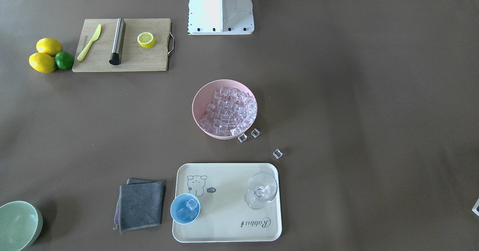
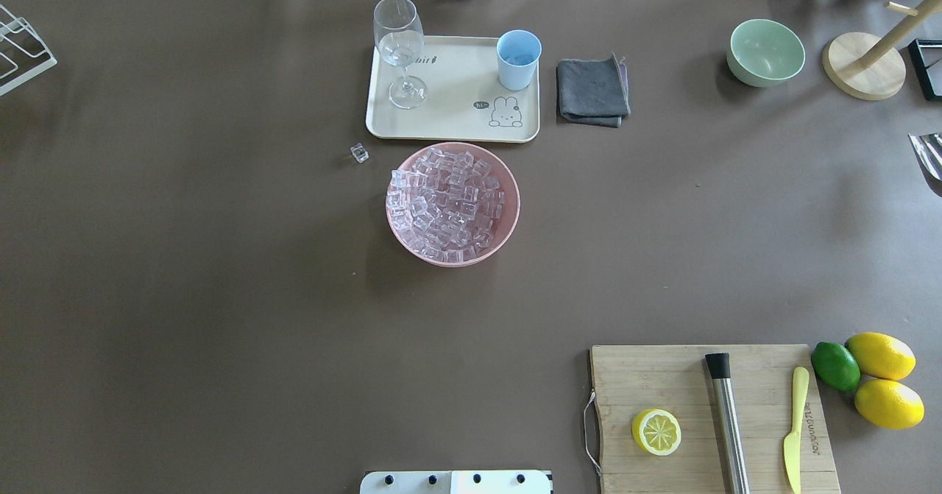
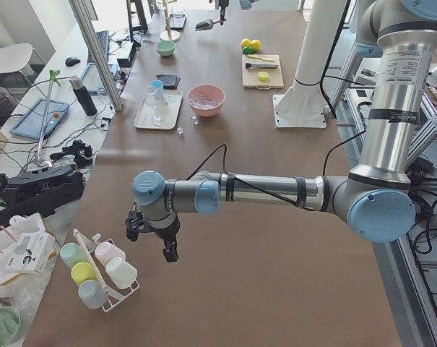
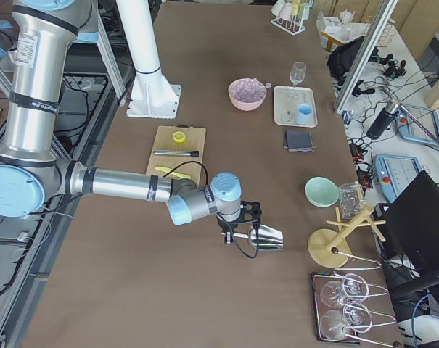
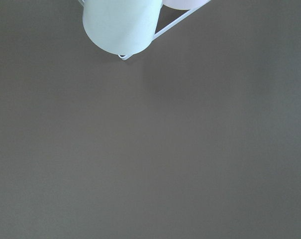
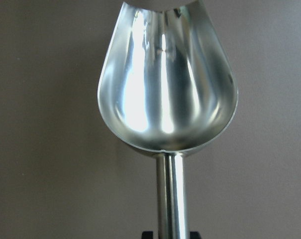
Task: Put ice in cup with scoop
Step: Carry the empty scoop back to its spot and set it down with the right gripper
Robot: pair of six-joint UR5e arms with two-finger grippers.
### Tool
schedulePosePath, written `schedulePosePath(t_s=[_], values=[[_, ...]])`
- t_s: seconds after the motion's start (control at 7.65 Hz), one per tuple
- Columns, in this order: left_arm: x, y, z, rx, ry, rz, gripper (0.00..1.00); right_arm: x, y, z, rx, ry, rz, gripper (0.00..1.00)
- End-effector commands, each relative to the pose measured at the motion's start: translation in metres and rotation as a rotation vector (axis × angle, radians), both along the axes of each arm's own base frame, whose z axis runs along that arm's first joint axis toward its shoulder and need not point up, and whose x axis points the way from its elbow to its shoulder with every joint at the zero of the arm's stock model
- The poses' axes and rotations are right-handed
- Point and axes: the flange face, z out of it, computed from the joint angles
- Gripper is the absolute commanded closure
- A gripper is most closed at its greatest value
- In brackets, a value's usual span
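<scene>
The ice (image 1: 228,110) fills a pink bowl (image 1: 198,94) at mid-table; three loose cubes (image 1: 255,132) lie beside it. The light-blue cup (image 1: 185,208) stands on a cream tray (image 1: 224,225) and holds a few cubes; it also shows in the overhead view (image 2: 518,58). My right gripper (image 4: 237,233) is opening around the handle of the steel scoop (image 6: 165,84), far off at the table's right end. The scoop's bowl is empty. My left gripper (image 3: 168,251) hovers over the table's left end; it is open.
A clear stemmed glass (image 1: 261,190) shares the tray. A grey cloth (image 1: 141,205) and green bowl (image 1: 18,225) lie nearby. A cutting board (image 1: 123,45) holds a steel cylinder, knife and lemon half. A rack of cups (image 3: 95,271) stands by the left gripper, a wooden stand (image 4: 335,243) by the scoop.
</scene>
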Motion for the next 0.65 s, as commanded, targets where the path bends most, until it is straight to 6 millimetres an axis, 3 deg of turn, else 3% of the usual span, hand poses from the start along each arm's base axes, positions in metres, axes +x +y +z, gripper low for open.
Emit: schedulePosePath(t_s=[0.0,0.26,0.39,0.52], values=[[-0.002,0.001,0.002,0.000,-0.006,-0.002,0.01,-0.001,0.003,0.012,0.002,-0.037,0.016,0.00],[-0.002,0.000,0.000,0.003,-0.006,-0.002,0.01,0.026,0.003,0.002,0.018,-0.083,0.001,0.00],[-0.002,-0.001,-0.001,0.003,-0.006,-0.002,0.01,0.048,0.002,-0.002,0.020,-0.073,-0.034,0.00],[-0.002,0.000,0.000,0.002,-0.006,-0.003,0.01,0.067,-0.018,-0.031,0.003,-0.063,-0.058,0.00]])
